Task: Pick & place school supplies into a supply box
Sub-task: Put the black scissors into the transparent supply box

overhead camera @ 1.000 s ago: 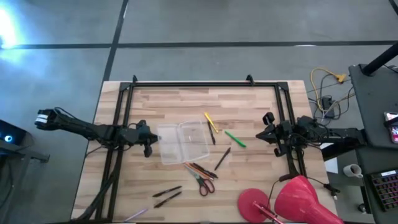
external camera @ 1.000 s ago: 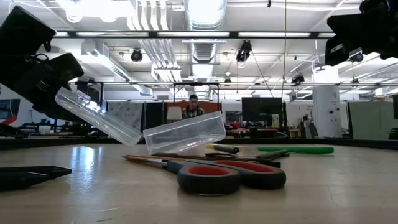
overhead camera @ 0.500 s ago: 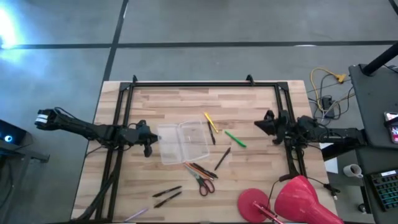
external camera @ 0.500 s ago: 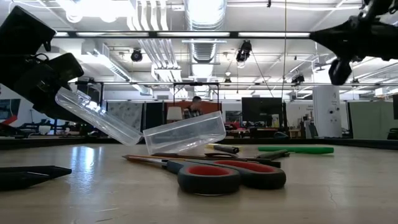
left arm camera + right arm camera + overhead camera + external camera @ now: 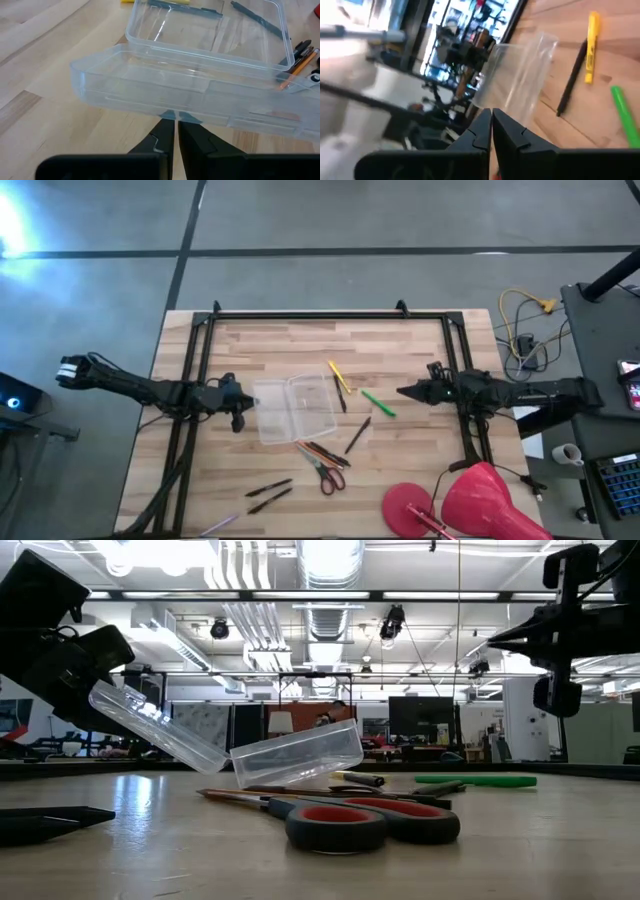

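The clear supply box (image 5: pixel 296 407) sits open in the middle of the wooden worktop (image 5: pixel 400 350), with its lid tipped up on the left side. The left claw (image 5: pixel 243 410) is at the left edge of the box and pinches the lid (image 5: pixel 170 92); its two dark fingers (image 5: pixel 192 142) are pressed close together on the lid's rim. In the low view the lid (image 5: pixel 155 727) slants up toward the upper left of the frame. The right claw (image 5: pixel 403 392) is right of centre, above the worktop, with its tips pressed together and holding nothing. Just right of the box lie a yellow pen (image 5: pixel 338 374) and a black pen (image 5: pixel 342 400), and further right a green pen (image 5: pixel 378 403). Another dark pen (image 5: pixel 358 435) lies below the green one. Below the box are the red-handled scissors (image 5: pixel 322 473) beside some brown pencils (image 5: pixel 325 452). Two dark pens (image 5: pixel 268 493) lie at the lower left of the worktop. A big red round thing (image 5: pixel 470 502) sits at the lower right
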Motion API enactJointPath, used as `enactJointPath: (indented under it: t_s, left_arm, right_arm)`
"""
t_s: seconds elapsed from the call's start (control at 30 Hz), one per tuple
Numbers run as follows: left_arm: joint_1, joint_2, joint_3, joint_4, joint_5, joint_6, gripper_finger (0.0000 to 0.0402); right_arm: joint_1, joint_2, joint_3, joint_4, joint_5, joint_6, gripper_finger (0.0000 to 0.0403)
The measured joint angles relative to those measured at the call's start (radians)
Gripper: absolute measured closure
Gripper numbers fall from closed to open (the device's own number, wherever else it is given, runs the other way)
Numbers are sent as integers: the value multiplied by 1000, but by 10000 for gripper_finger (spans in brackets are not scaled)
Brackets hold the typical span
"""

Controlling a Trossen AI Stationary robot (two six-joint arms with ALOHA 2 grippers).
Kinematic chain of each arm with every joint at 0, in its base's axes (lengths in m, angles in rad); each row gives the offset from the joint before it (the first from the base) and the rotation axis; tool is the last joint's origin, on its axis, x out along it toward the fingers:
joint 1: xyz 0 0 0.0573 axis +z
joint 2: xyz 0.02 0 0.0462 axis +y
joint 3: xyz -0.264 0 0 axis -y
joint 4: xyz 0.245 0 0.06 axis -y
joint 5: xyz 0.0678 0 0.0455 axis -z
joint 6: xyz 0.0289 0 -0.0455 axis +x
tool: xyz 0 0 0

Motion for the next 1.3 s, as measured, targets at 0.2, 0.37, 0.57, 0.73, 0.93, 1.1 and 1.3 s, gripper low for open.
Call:
enactJointPath:
  t_s: [0.2,0.37,0.57,0.73,0.93,1.1,1.3]
  left_arm:
    - [0,0,0,0,0,0,393]
    - [0,0,0,0,1,0,393]
    - [0,0,0,0,4,0,393]
    - [0,0,0,0,3,0,393]
    - [0,0,0,61,-4,-188,393]
    - [0,0,0,62,27,-511,393]
    - [-1,0,0,66,208,-556,393]
  right_arm:
    - [0,40,1,173,227,20,394]
    - [-8,103,1,153,348,2,394]
    - [-4,211,38,55,351,143,386]
    - [-3,346,273,-418,320,143,354]
    - [-13,528,535,-859,272,7,324]
    - [-14,661,634,-952,166,-106,305]
    - [-13,799,685,-953,116,-212,290]
